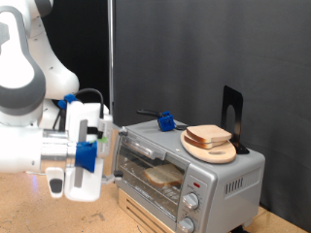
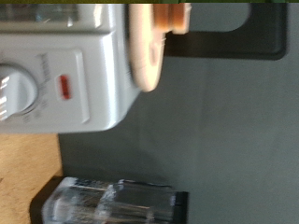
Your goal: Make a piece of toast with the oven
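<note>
The silver oven (image 1: 209,184) stands at the exterior view's lower right, its knobs (image 1: 190,202) at the front right. A pale slice, the piece of toast (image 1: 165,176), lies inside on the rack behind the glass front. My gripper (image 1: 109,136) hangs just beside the oven's front corner on the exterior view's left, pointing at it. Its fingers are wide open. The wrist view shows no fingers, but it does show the oven's control panel (image 2: 56,75) with a red lamp (image 2: 65,86) and one knob (image 2: 14,93).
On the oven's roof sit a round wooden plate (image 1: 222,153) carrying two more bread slices (image 1: 208,136), a blue object (image 1: 167,121) and a black stand (image 1: 231,115). A dark backdrop is behind. A clear, black-edged object (image 2: 112,201) appears in the wrist view.
</note>
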You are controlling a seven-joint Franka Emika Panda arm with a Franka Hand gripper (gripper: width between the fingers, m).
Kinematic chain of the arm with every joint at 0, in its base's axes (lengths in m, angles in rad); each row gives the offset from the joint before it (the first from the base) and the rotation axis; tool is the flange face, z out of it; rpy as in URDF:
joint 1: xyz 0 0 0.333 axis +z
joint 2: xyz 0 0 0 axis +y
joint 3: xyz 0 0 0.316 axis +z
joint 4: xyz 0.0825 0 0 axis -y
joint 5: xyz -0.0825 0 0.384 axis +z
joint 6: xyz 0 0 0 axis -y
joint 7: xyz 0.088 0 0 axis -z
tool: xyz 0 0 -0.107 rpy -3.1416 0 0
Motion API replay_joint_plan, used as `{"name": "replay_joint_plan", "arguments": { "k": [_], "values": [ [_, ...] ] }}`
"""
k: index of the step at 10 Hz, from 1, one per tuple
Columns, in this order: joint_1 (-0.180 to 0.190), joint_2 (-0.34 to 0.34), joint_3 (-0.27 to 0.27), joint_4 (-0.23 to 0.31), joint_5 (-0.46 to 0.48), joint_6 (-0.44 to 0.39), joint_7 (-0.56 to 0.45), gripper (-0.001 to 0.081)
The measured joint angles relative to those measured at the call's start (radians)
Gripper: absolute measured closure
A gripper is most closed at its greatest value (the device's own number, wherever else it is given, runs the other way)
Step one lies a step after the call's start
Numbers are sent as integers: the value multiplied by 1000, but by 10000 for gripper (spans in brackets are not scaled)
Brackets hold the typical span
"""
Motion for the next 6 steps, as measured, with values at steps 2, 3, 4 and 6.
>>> {"name": "replay_joint_plan", "arguments": {
  "k": [2,3,4,6],
  "values": [
    [41,78,-7,63,-62,59,2,124],
    [62,117,-15,94,-91,75,4,124],
    [79,154,-21,118,-101,110,2,124],
    [92,185,-23,146,-103,129,-2,124]
  ]
}}
